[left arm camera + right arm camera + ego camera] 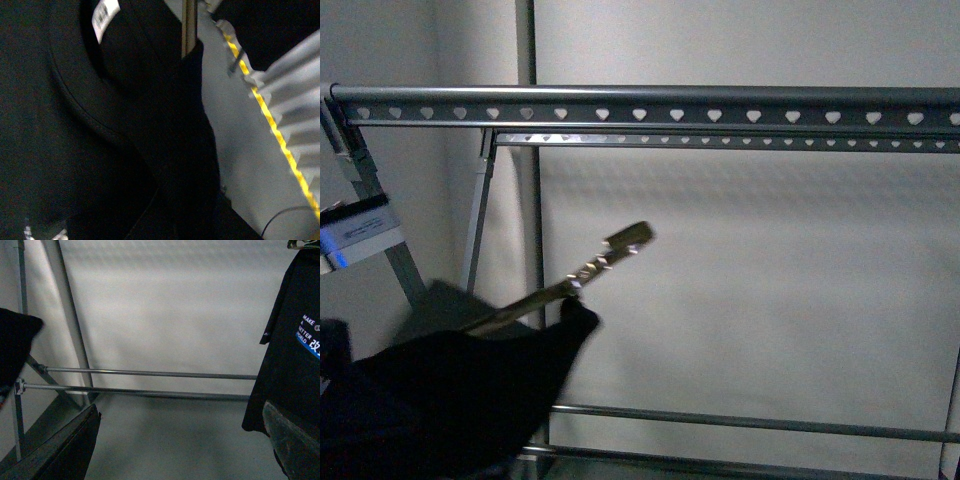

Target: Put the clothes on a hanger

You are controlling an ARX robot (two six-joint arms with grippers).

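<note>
Needed to raise the T-shirt, aiming hook at the rack rail. Saw right claw open, empty; could not tell for left claw.

The hanger is dull grey metal, its rails patterned with a row of pale heart-shaped holes. At seven o'clock in the front view the clothes are plain black, with a brass-coloured hook at their one o'clock. The right wrist view shows their print: white letters and a blue-purple band.
</note>
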